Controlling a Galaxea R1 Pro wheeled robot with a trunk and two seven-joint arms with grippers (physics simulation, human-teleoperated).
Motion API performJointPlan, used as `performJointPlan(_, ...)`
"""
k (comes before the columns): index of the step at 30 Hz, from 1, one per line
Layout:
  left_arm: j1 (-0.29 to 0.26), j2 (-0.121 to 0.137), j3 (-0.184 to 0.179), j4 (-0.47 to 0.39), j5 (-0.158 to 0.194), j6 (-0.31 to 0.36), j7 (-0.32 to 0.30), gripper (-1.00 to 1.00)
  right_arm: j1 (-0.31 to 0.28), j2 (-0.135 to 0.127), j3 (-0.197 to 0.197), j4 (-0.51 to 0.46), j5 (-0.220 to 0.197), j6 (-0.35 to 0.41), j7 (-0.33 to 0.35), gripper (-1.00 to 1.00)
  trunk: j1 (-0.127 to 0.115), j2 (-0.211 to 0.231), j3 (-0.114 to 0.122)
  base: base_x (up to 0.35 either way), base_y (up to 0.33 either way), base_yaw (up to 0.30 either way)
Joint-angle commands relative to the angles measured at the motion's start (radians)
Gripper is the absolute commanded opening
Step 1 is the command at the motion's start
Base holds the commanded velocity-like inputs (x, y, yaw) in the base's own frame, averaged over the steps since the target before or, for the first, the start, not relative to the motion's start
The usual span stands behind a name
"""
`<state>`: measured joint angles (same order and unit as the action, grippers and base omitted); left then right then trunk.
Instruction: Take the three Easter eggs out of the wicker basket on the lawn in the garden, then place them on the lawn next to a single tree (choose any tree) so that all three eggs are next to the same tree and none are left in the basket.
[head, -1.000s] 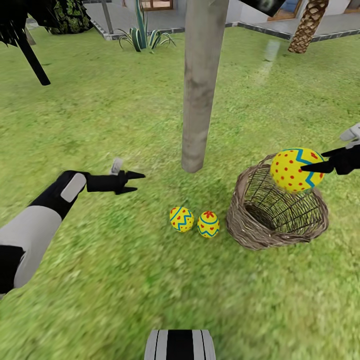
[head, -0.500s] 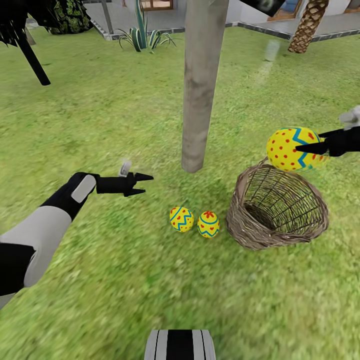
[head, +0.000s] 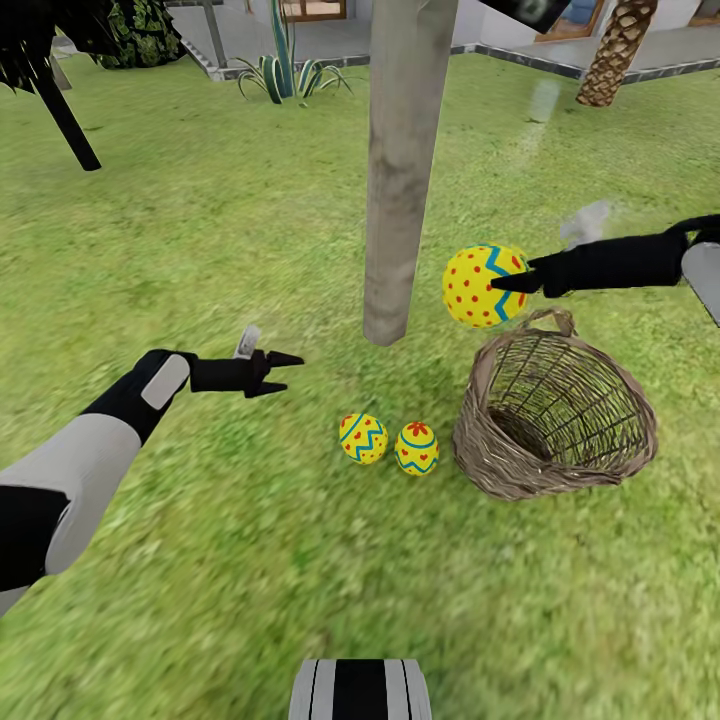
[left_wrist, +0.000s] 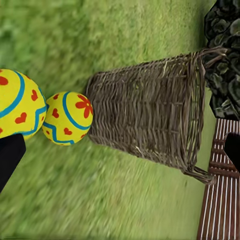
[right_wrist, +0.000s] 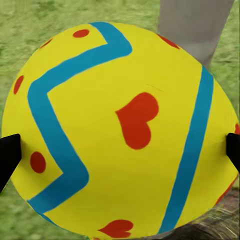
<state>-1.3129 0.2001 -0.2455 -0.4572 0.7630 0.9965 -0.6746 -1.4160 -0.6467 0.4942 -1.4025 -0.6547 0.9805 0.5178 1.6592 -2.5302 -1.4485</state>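
My right gripper (head: 510, 282) is shut on a yellow Easter egg (head: 483, 286) with red dots and a blue zigzag, held in the air between the tree trunk (head: 402, 170) and the wicker basket (head: 555, 420). Up close in the right wrist view that egg (right_wrist: 120, 130) sits between the two fingertips. Two more eggs (head: 363, 438) (head: 416, 448) lie on the lawn (head: 200, 230) between the trunk's foot and the basket. The basket looks empty and leans a little. My left gripper (head: 285, 372) hovers open left of the two eggs, low over the grass; its wrist view shows both eggs (left_wrist: 67, 117) beside the basket (left_wrist: 150, 120).
A dark thin-trunked tree (head: 60, 110) stands at the far left, a scaly palm trunk (head: 615, 50) at the far right, spiky plants (head: 285, 70) and paving behind. Open grass spreads left of the trunk and in front of me.
My right arm has carried the held egg up out of the basket and leftward toward the trunk. The left gripper has drifted slightly to the right. The two eggs on the grass stayed put.
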Motion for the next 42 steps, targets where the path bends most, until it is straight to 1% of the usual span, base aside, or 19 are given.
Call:
performJointPlan(1,-0.001,0.003,-0.005,0.007,-0.001,-0.002,-0.006,1.00,-0.004,0.028,0.016,0.011,0.029,0.001,0.005,-1.00,0.000,0.000,-0.001,0.000,0.000,0.000)
performJointPlan(3,-0.002,0.009,-0.005,0.014,-0.007,-0.005,-0.007,1.00,-0.005,0.077,0.049,0.027,0.063,0.001,0.005,-1.00,0.000,0.000,-0.001,0.000,0.000,0.000)
performJointPlan(7,-0.002,0.030,-0.005,0.021,-0.024,-0.005,-0.007,1.00,-0.006,0.136,0.066,0.072,0.118,0.001,0.005,-1.00,0.000,0.000,-0.001,0.000,0.000,0.000)
performJointPlan(9,-0.002,0.034,-0.005,0.045,-0.025,-0.009,-0.007,1.00,-0.006,0.183,0.090,0.091,0.154,0.001,0.005,-1.00,0.000,0.000,-0.001,0.000,0.000,0.000)
performJointPlan(11,-0.001,0.039,-0.005,0.055,-0.025,-0.038,-0.008,1.00,-0.006,0.241,0.128,0.111,0.204,-0.002,0.003,-1.00,0.000,0.000,-0.001,0.000,0.000,0.000)
performJointPlan(12,-0.001,0.042,-0.005,0.058,-0.025,-0.052,-0.008,1.00,-0.004,0.293,0.146,0.130,0.248,-0.008,0.002,-1.00,0.000,0.000,-0.001,0.000,0.000,0.000)
performJointPlan(13,-0.001,0.046,-0.005,0.059,-0.025,-0.056,-0.008,1.00,-0.002,0.321,0.151,0.136,0.268,-0.012,0.001,-1.00,0.000,0.000,-0.001,0.000,0.000,0.000)
performJointPlan(14,-0.002,0.058,-0.005,0.059,-0.023,-0.060,-0.009,1.00,0.001,0.372,0.157,0.149,0.293,-0.028,-0.002,-1.00,0.000,0.000,-0.001,0.000,0.000,0.000)
performJointPlan(15,-0.002,0.066,-0.005,0.060,-0.022,-0.061,-0.008,1.00,0.002,0.395,0.158,0.157,0.300,-0.039,-0.004,-1.00,0.000,0.000,-0.001,0.000,0.000,0.000)
performJointPlan(17,-0.001,0.103,-0.005,0.079,-0.020,-0.063,-0.009,1.00,0.009,0.438,0.160,0.167,0.304,-0.063,-0.033,-1.00,0.000,0.000,-0.001,0.000,0.000,0.000)
performJointPlan(19,-0.002,0.129,-0.005,0.110,-0.021,-0.065,-0.009,1.00,0.031,0.458,0.160,0.170,0.303,-0.101,-0.056,-1.00,0.000,0.000,-0.001,0.000,0.000,0.000)
performJointPlan(21,-0.001,0.149,-0.005,0.152,-0.023,-0.084,-0.010,1.00,0.088,0.468,0.159,0.171,0.303,-0.163,-0.065,-1.00,0.000,0.000,-0.001,0.000,0.000,0.000)
performJointPlan(26,-0.001,0.183,-0.005,0.172,-0.019,-0.113,-0.010,1.00,0.152,0.474,0.159,0.175,0.304,-0.210,-0.071,-1.00,0.000,0.000,-0.001,0.000,0.000,0.000)
performJointPlan(30,-0.002,0.209,-0.004,0.173,-0.015,-0.115,-0.011,1.00,0.221,0.478,0.161,0.199,0.292,-0.280,-0.121,-1.00,0.000,0.000,-0.001,0.000,0.002,0.000)
performJointPlan(35,-0.001,0.214,-0.004,0.179,-0.016,-0.116,-0.011,1.00,0.291,0.533,0.156,0.189,0.243,-0.304,-0.199,-1.00,0.000,0.000,-0.001,0.000,0.208,0.000)
performJointPlan(37,-0.001,0.214,-0.004,0.217,-0.020,-0.116,-0.011,1.00,0.336,0.575,0.154,0.189,0.214,-0.339,-0.210,-1.00,0.000,0.000,-0.001,0.000,0.297,0.000)
performJointPlan(38,-0.001,0.214,-0.004,0.227,-0.021,-0.116,-0.012,1.00,0.353,0.588,0.154,0.190,0.207,-0.364,-0.218,-1.00,0.000,0.000,-0.001,0.000,0.284,0.000)
performJointPlan(40,-0.001,0.214,-0.004,0.234,-0.021,-0.116,-0.012,1.00,0.367,0.596,0.155,0.190,0.198,-0.389,-0.229,-1.00,0.000,0.000,-0.001,0.000,0.234,0.000)
performJointPlan(42,-0.002,0.214,-0.004,0.237,-0.021,-0.116,-0.013,1.00,0.389,0.598,0.154,0.179,0.166,-0.401,-0.235,-1.00,0.000,0.000,-0.001,0.000,0.163,0.000)
